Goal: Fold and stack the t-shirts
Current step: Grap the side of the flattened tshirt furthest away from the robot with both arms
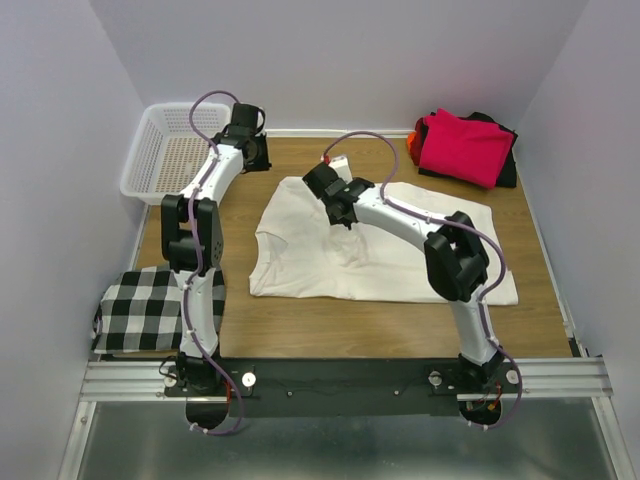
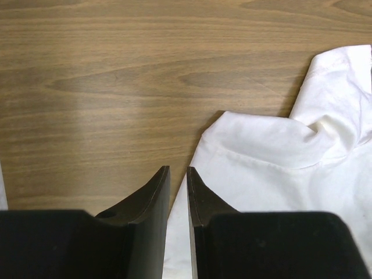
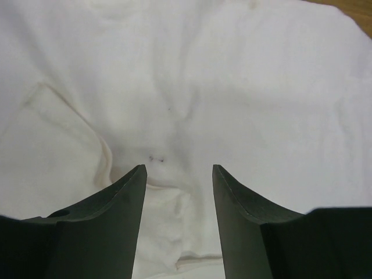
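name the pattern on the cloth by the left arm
The cloth is black-and-white checked; top external view.

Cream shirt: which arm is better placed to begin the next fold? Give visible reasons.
Probably the right. The right tool is open directly over the shirt. The left tool is nearly shut, at the shirt's edge over the table, so it would need to open and shift first.

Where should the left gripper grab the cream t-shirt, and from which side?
Pinch the cream t-shirt at its free edge nearest the left gripper, sliding in low from the table side: that edge lies flat and uncovered just ahead of it.
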Robot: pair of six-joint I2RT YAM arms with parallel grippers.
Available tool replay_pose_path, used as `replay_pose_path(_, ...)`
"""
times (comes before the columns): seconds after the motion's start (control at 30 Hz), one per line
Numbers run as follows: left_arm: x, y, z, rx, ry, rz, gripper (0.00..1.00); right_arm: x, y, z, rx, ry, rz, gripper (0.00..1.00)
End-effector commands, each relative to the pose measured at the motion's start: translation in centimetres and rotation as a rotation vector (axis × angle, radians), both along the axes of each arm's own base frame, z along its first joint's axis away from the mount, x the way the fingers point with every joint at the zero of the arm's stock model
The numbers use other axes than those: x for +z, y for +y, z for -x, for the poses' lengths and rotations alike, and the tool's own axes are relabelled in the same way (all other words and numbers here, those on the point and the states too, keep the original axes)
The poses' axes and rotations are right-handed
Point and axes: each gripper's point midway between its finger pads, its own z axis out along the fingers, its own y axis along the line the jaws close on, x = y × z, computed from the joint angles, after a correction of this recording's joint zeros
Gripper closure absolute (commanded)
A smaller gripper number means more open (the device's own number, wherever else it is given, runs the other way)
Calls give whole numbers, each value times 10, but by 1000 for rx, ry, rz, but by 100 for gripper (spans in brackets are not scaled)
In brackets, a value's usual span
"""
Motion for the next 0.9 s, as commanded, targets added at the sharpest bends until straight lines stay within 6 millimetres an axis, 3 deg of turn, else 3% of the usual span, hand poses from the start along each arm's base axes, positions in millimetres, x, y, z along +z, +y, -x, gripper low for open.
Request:
replay_pose_path(0.0,-3,-24,-7,-90,-4,45,73,37,-9,-20,-73,-114,-29,42)
replay_pose_path(0.17,-9,-52,-9,-172,-5,78,73,39,-11,-26,-97,-116,-52,42)
replay_pose_path(0.43,-31,-82,-24,-214,-3,114,74,37,-40,-42,-184,-48,-199,42)
replay_pose_path(0.57,-34,-93,-37,-209,-21,131,74,34,-38,-42,-162,-26,-207,42)
replay_pose_path(0.6,-43,-96,-38,-210,-12,133,74,33,-39,-40,-159,-20,-206,42)
replay_pose_path(0.87,-63,-97,-53,-139,-5,89,68,28,-43,-31,-138,11,-197,42)
